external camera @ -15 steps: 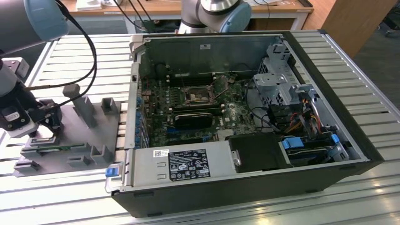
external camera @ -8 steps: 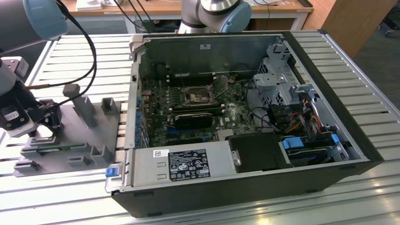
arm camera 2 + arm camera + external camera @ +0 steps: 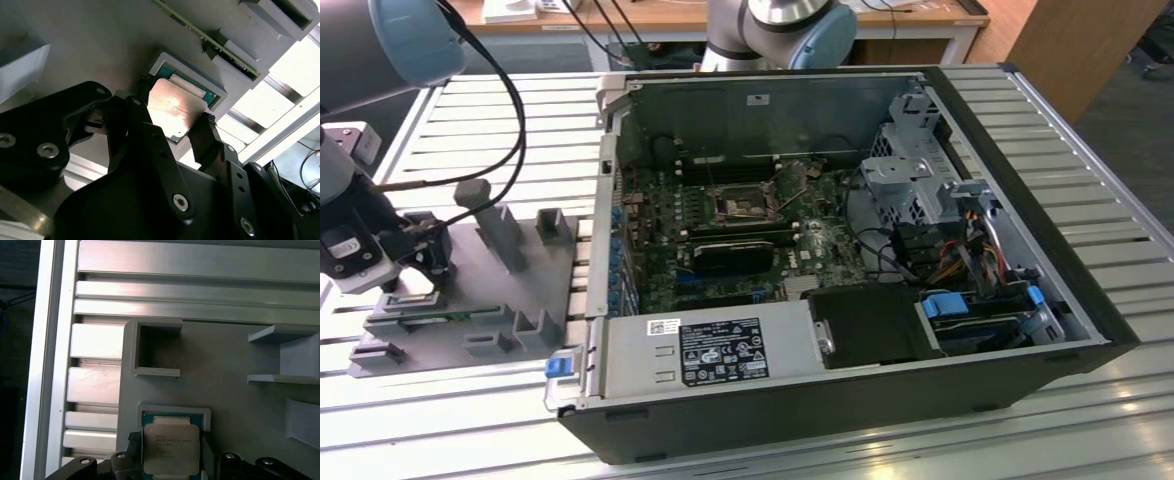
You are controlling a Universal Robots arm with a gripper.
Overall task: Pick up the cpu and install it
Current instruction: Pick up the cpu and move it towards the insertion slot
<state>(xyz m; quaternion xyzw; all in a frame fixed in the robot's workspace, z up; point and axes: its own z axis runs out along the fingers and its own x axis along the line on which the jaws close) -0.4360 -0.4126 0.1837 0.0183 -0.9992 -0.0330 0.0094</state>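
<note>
One cpu (image 3: pixel 171 450), silver top up, is seated in the recess of the grey fixture tray (image 3: pixel 235 405). It is straddled by the gripper (image 3: pixel 174 107), a jaw to either side; whether they have closed on it cannot be told. Grasp step judged underway; square, even closure is called for.

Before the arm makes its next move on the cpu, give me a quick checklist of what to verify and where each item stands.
1. The cpu lies flat in its pocket of the fixture tray: ok.
2. The gripper is lined up on the cpu: ok.
3. Grip closed on it: cannot tell.
4. Computer case open on top: ok.
5. Socket empty and ready: cannot tell.
</note>
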